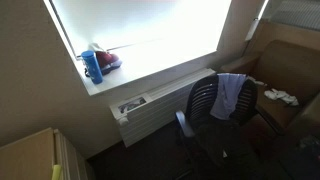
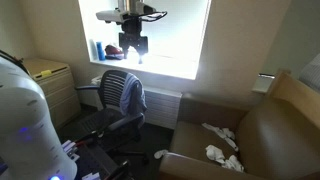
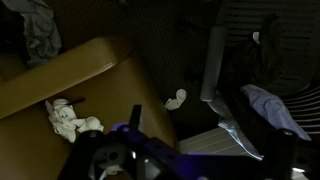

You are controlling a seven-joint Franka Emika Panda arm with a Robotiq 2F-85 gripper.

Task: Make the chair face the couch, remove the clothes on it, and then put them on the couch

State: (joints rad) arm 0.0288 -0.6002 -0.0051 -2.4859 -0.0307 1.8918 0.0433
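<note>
Window (image 2: 170, 30): blazing bright behind chair (image 2: 112, 85).
Clothes (image 2: 131, 95): draped over chair back.
Couch (image 2: 270, 135): white rags (image 2: 218, 152) on seat.
Pincer (image 2: 133, 50): up high, wide apart.

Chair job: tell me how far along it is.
Done: nothing certain, though white cloths lie on the couch. In hand: nothing; the gripper hangs high over the chair, touching nothing. Left: turning the chair, lifting the blue cloth off its back, placing it on the couch.
</note>
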